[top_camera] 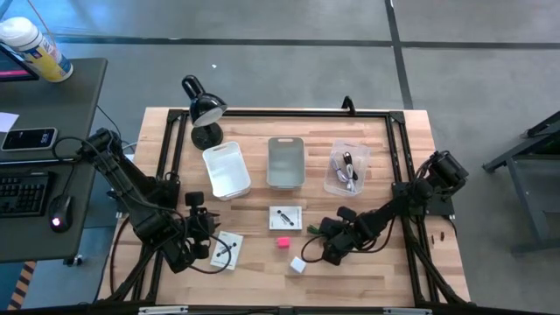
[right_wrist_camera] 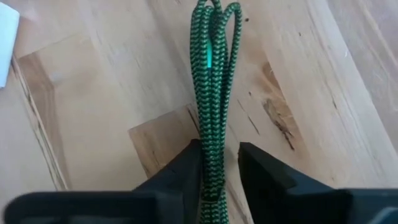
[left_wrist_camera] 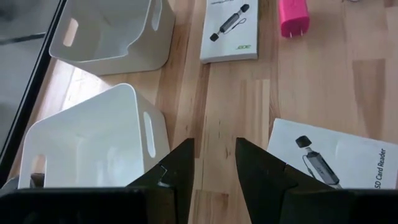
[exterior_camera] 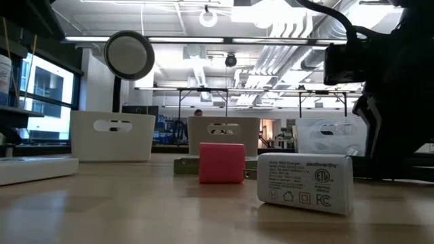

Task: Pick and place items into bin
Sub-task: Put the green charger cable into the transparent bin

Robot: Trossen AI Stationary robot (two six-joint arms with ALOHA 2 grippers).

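Observation:
My right gripper [top_camera: 320, 233] [right_wrist_camera: 221, 171] sits low over the near-right part of the table, with the green braided cord [right_wrist_camera: 214, 81] [top_camera: 311, 229] between its fingers. The cord's looped end stretches ahead on the wood. To its left are the white cube [top_camera: 299, 264] [exterior_camera: 306, 183], the pink cube [top_camera: 283, 242] [exterior_camera: 221, 163] and a white flat packet [top_camera: 285, 218], all resting on the table. My left gripper [top_camera: 206, 229] [left_wrist_camera: 214, 162] hovers near the table's left, narrowly open and holding nothing, beside the second white packet [top_camera: 227, 250] [left_wrist_camera: 339, 158]. My right gripper has the bundled strands of the green cord [right_wrist_camera: 212, 155] between its two open fingers. The cord runs along the fingers and out ahead of them. Its looped end [right_wrist_camera: 216, 18] lies on the table. The end behind the fingertips is hidden by the gripper.
Three bins stand in a row at mid-table: a white one [top_camera: 226, 169], a grey one [top_camera: 285, 161] and a clear one [top_camera: 346, 168] that holds black and white cords. A black desk lamp [top_camera: 203, 109] stands at the far left. Bare wood lies along the near edge.

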